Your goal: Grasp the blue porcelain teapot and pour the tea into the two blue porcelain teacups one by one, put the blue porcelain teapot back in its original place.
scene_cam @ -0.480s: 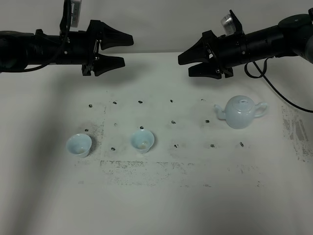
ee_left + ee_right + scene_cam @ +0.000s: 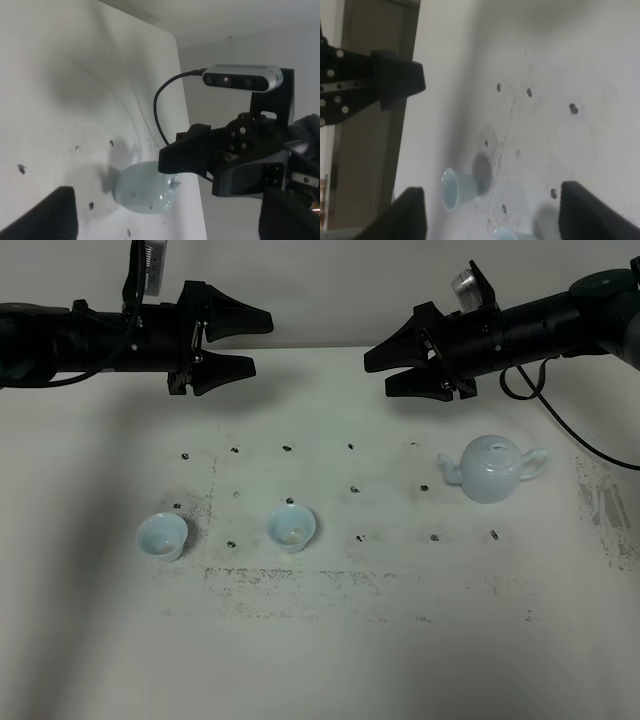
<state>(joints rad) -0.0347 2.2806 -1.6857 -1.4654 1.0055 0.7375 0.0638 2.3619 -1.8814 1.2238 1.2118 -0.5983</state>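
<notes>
**Ann:** Where is the teapot?

**Me:** I see the teapot (image 2: 492, 468) standing upright on the surface (image 2: 330, 650), on my right arm's side. Its lid is on. The spout points toward the cups and the handle points away from them.

**Ann:** And the cups?

**Me:** Both stand upright, well apart from the teapot. The middle cup (image 2: 291, 527) is nearer the teapot. The end cup (image 2: 161, 536) sits further out on my left arm's side. Small dark spots (image 2: 352, 488) dot the surface between them all.

**Ann:** What are your pincers doing?

**Me:** My right pincer (image 2: 377, 376) hangs in the air near the back of the surface, not touching the teapot. Its jaws are about half open with nothing in them. My left pincer (image 2: 262, 343) hangs up high at the back too, jaws apart and empty. The two pincers point at each other, with a gap between them.
</notes>
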